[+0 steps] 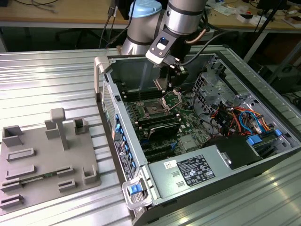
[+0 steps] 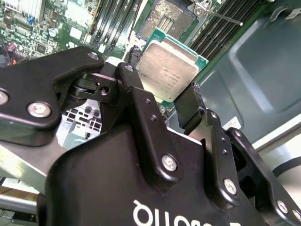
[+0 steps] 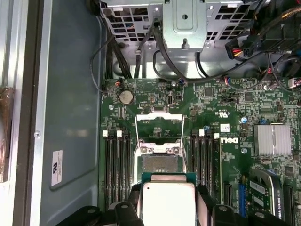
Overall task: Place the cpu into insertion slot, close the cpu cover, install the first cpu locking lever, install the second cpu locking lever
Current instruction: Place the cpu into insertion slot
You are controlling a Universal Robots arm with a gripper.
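The cpu (image 2: 169, 66), clamped by two edges in the gripper (image 2: 159, 81), hangs over the motherboard (image 3: 211, 103); the open insertion slot (image 3: 160, 164) lies just beyond it.

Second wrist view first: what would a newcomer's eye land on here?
The silver cpu, clamped in the black gripper, hangs above the green board. Near it the insertion slot lies bare, its cpu cover swung open. In the exterior view the arm reaches into an open computer case.

The cpu (image 3: 168, 202) near the insertion slot (image 3: 159, 164), memory slots (image 3: 117, 165) on both sides.
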